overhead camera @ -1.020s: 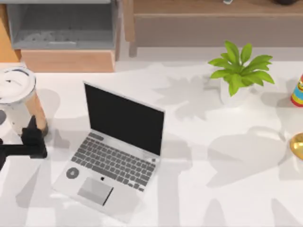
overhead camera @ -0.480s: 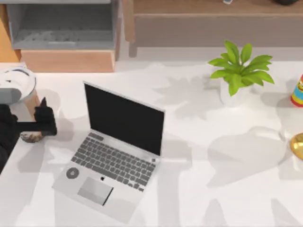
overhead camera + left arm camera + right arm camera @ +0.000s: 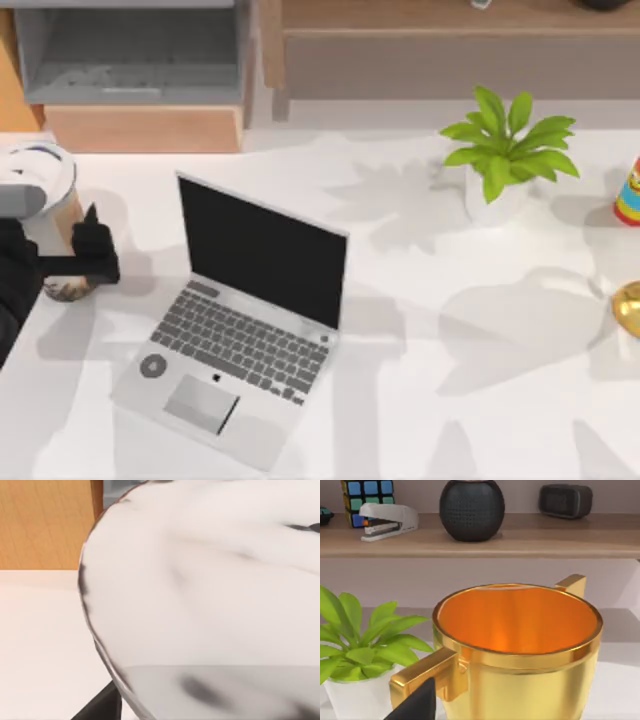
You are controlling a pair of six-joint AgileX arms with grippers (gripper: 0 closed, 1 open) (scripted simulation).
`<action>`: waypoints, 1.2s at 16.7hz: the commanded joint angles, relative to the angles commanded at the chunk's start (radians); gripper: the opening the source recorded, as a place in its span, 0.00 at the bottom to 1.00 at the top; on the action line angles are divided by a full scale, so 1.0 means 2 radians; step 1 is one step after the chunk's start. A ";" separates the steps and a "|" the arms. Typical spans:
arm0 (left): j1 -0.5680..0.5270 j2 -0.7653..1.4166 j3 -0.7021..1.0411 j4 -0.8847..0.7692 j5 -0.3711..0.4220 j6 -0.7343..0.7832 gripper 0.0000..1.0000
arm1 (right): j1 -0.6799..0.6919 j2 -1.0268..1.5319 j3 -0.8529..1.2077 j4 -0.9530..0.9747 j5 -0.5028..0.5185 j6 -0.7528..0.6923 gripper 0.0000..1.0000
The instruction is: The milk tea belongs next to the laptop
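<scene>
Bare table (image 3: 420,400) lies between laptop (image 3: 240,320) and potted plant (image 3: 505,160).

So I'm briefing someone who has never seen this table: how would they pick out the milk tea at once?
Start at the open silver laptop on the table's left half, then go left to the table's edge. There stands the milk tea, with the left gripper around it. It is a tall clear cup of tan drink with a round white lid, unlike the leafy white-potted plant far right.

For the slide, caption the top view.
Left gripper at the milk tea, left of the open laptop.
</scene>
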State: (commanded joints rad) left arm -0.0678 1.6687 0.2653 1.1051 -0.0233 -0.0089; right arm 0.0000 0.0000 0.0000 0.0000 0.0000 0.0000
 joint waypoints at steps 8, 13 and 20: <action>0.000 0.000 0.000 0.000 0.000 0.000 0.25 | 0.000 0.000 0.000 0.000 0.000 0.000 1.00; 0.000 0.000 0.000 0.000 0.000 0.000 0.00 | 0.000 0.000 0.000 0.000 0.000 0.000 1.00; 0.000 0.000 -0.001 0.000 0.000 0.001 0.00 | 0.000 0.000 0.000 0.000 0.000 0.000 1.00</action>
State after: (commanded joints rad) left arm -0.0681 1.6689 0.2639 1.1049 -0.0236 -0.0072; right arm 0.0000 0.0000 0.0000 0.0000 0.0000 0.0000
